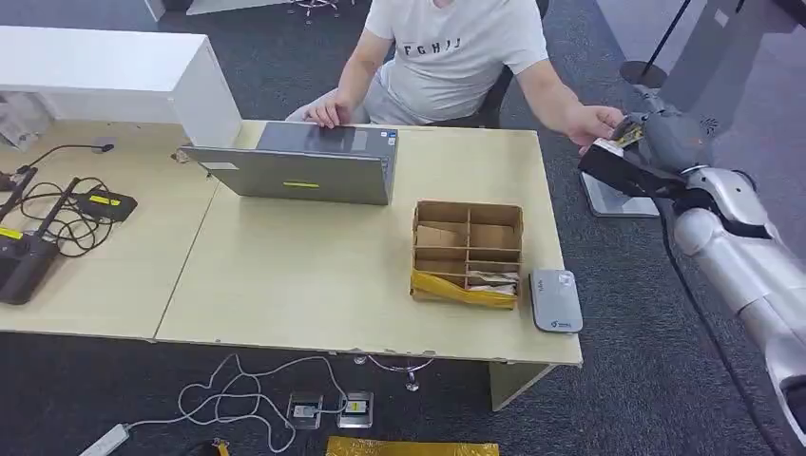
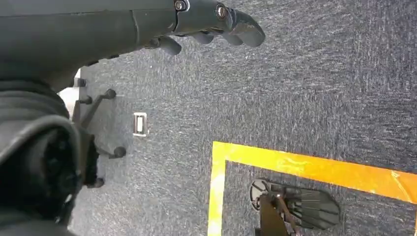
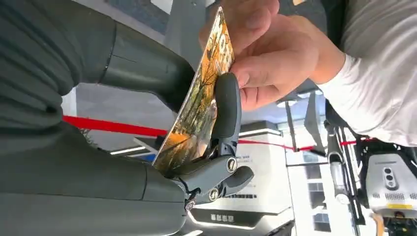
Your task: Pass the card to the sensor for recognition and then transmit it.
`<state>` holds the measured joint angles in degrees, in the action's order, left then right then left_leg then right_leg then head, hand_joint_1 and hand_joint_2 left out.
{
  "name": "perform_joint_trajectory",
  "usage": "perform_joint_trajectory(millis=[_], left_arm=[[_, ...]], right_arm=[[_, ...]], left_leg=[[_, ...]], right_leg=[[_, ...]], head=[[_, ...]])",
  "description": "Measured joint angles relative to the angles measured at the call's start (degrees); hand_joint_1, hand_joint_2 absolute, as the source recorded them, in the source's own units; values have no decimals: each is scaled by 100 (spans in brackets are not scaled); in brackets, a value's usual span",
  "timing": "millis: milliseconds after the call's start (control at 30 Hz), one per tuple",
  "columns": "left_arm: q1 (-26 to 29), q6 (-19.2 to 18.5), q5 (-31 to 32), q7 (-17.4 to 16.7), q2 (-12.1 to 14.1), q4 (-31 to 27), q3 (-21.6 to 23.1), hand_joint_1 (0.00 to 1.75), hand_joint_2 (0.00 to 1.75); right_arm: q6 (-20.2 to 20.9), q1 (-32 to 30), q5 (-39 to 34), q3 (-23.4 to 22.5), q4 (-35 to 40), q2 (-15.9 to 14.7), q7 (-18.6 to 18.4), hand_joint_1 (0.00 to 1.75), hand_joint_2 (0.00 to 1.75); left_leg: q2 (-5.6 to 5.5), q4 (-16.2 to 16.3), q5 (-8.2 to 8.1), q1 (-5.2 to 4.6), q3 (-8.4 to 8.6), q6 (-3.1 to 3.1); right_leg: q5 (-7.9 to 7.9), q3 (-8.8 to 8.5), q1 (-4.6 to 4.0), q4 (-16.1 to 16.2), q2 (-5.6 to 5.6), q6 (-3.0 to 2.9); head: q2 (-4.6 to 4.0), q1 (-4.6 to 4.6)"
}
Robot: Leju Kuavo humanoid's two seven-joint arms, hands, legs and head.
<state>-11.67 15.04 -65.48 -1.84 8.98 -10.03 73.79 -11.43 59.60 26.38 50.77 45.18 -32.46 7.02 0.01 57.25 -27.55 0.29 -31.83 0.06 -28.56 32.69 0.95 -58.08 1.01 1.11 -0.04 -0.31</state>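
Your right hand [image 3: 162, 147] off counter's [image 1: 314, 275] right end, fingers [image 3: 225, 110] gripping card [image 3: 196, 105]. Person's hand [image 3: 268, 54] pinches same card's far edge. Sensor [image 1: 555, 299] lies on counter beside cardboard box [image 1: 468, 252], well apart from card. Your left hand [image 2: 206, 22] hangs over carpet [image 2: 305, 98], fingers slightly curled, holding nothing.
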Motion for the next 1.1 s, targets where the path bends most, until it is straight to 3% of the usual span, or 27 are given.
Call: perform_joint_trajectory(millis=[33,67,100,133,167,600,1100], left_arm=[[8,0,4,0,0,0,0,0,0],[21,0,2,0,0,0,0,0,0],[31,0,2,0,2,0,0,0,0],[46,2,-2,0,2,0,0,0,0],[62,9,-11,2,4,0,0,0,0],[90,48,-13,15,9,0,0,0,0],[96,114,-11,15,7,0,0,0,0]], right_arm=[[2,-20,2,-6,17,-2,-20,175,175],[11,-43,2,-13,35,-2,-39,150,175],[17,-61,4,-20,48,-4,-44,7,175],[44,-95,15,-44,85,-11,-66,0,175],[55,-126,26,-61,112,-26,-90,0,0],[37,-263,376,-288,430,-70,-81,0,0],[39,-538,256,-700,1045,-188,-243,0,0]], left_leg=[[0,0,0,0,0,0],[0,0,0,0,0,0],[0,0,0,0,0,0],[0,0,0,0,-1,0],[0,0,0,0,-3,0],[2,0,0,0,-2,0],[4,0,0,0,-1,0]], right_leg=[[0,1,0,0,0,0],[0,2,0,0,0,0],[0,3,0,0,-1,0],[0,4,0,0,-1,0],[0,6,0,0,-1,0],[0,6,0,0,-5,0],[0,7,0,0,-7,0]], head=[[0,2],[0,0],[0,0],[0,2],[0,0],[0,2],[0,2]])
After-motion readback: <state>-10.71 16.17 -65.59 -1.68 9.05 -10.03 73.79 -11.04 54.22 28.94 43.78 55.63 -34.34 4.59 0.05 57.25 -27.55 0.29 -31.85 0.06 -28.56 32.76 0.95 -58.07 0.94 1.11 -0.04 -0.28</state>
